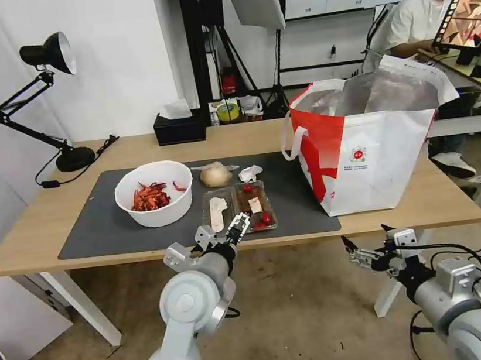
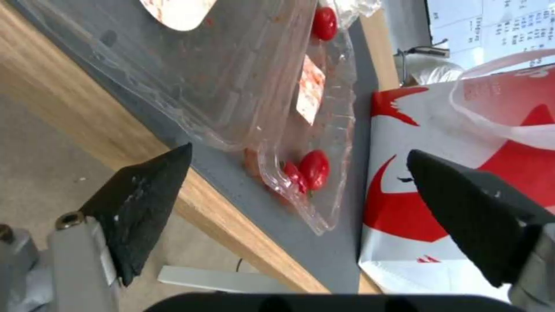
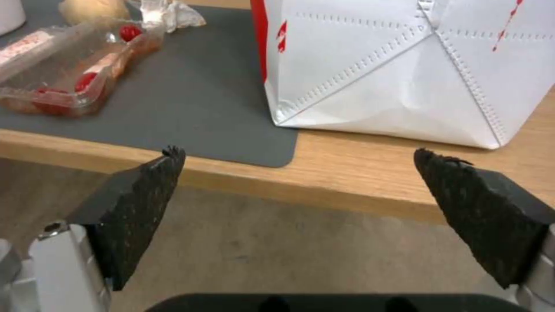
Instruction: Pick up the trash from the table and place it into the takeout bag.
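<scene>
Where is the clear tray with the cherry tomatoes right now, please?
In the head view the clear tray lies open on the dark mat near the table's front edge, between the white bowl and the takeout bag, just beyond the open left pincer.

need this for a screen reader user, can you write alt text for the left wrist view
The open left gripper hovers at the table edge, facing a clear plastic tray of cherry tomatoes that lies on the dark grey mat. The red and white takeout bag stands beside the tray.
</scene>
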Motion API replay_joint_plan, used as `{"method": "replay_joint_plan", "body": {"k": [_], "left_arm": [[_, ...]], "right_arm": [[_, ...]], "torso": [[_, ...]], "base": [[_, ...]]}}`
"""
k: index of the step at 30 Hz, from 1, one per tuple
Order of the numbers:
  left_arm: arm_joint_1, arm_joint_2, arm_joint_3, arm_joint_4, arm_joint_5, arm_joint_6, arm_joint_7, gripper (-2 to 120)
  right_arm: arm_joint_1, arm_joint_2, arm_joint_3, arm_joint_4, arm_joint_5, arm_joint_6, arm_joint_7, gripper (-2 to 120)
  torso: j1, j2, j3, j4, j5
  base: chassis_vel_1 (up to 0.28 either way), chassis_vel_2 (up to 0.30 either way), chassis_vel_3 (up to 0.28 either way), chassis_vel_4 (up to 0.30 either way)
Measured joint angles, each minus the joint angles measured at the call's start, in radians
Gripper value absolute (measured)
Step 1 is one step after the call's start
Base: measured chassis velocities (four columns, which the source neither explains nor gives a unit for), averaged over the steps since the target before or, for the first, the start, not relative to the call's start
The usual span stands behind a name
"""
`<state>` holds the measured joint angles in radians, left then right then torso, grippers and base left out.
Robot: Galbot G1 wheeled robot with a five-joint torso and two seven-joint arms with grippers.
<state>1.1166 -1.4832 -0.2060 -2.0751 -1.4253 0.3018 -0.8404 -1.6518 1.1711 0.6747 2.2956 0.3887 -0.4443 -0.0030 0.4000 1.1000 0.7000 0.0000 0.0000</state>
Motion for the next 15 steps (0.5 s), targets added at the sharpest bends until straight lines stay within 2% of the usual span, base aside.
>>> {"method": "replay_joint_plan", "body": {"k": [15], "left_arm": [[-0.023, -0.015, -0.003, 0.032, 0.004, -0.036, 0.000, 100]], "right_arm": [[0.008, -0.002, -0.007, -0.017, -0.003, 0.001, 0.000, 100]], "torso": [[0.000, 0.000, 0.000, 0.0000, 0.0000]], "base": [[0.000, 0.000, 0.000, 0.000]]}}
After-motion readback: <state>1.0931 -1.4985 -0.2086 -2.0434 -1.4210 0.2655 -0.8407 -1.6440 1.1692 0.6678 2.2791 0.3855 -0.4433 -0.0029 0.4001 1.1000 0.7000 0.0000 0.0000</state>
